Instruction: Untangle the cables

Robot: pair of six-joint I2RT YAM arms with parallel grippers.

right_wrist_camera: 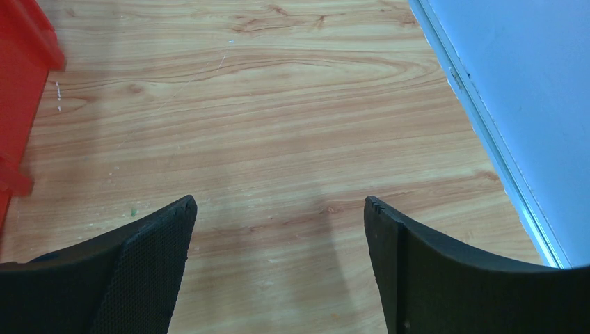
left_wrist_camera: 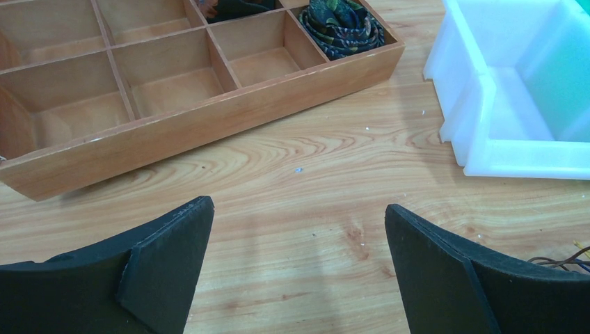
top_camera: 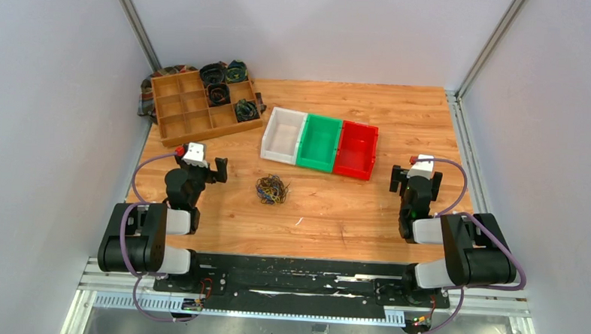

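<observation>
Here the cables (top_camera: 272, 189) lie in one small tangle on the wooden table (top_camera: 366, 215), just near of the white bin (top_camera: 283, 132), between both arms. The left gripper (left_wrist_camera: 299, 209) and right gripper (right_wrist_camera: 278, 202) are spread wide, holding nothing.

Top view: you're looking down from high behind the arm bases (top_camera: 175, 261), far enough to take in the whole counter (top_camera: 328, 213). Left wrist view: low and close, facing forward past the left hand (left_wrist_camera: 298, 206) to the wooden tray (left_wrist_camera: 209, 125) and white bin (left_wrist_camera: 487, 146), both shared with your top view. Right wrist view: equally low, past the right hand (right_wrist_camera: 279, 200); red bin (right_wrist_camera: 14, 42) left, side wall (right_wrist_camera: 529, 69) right.
</observation>
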